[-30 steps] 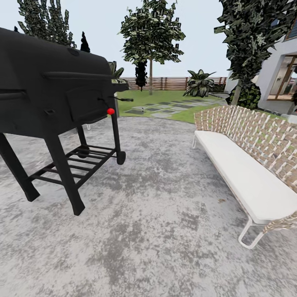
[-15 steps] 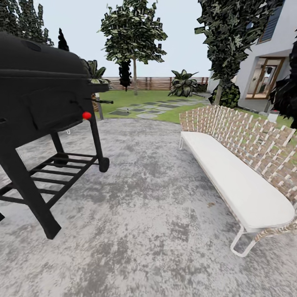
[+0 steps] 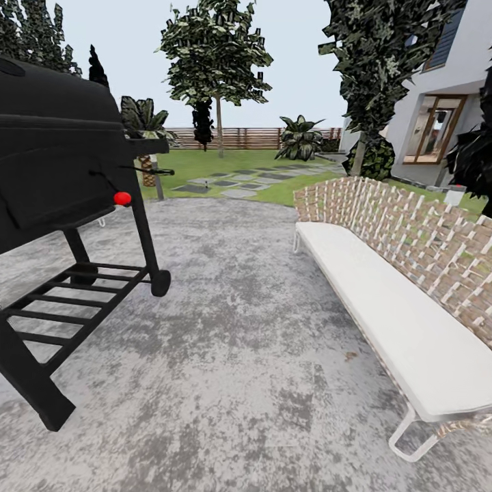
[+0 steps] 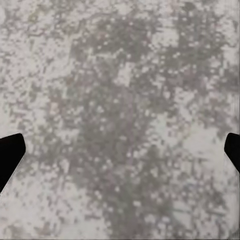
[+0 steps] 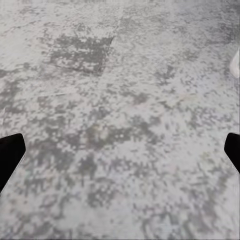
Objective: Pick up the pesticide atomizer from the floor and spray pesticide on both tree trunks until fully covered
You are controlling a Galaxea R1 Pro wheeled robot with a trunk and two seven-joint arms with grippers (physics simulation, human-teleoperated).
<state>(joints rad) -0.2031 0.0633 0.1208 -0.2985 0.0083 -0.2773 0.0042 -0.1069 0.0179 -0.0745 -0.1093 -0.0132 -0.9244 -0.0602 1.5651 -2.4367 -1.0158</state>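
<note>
The garden lawn [image 3: 205, 162] lies far ahead, past the grey patio, backed by a brown slat fence [image 3: 253, 137]. Two tall trees stand there: one in the middle with a grey trunk [image 3: 219, 133], one at the right with a leaning trunk [image 3: 358, 156]. I cannot make out the pesticide atomizer in any view. Neither gripper shows in the head view. In the wrist views my left gripper [image 4: 120, 152] and right gripper [image 5: 120, 152] hang over mottled paving, black fingertips wide apart at the picture edges, nothing between them.
A large black barbecue grill [image 3: 55, 164] on a wheeled frame stands close at the left. A long white bench [image 3: 396, 307] with a woven back runs along the right. Grey stepping stones [image 3: 239, 184] cross the lawn; a white house [image 3: 451, 102] is at the right.
The whole head view has shifted: the camera turned right and came forward, so the grill sits further left and the house shows more. Nothing in the scene itself moved.
</note>
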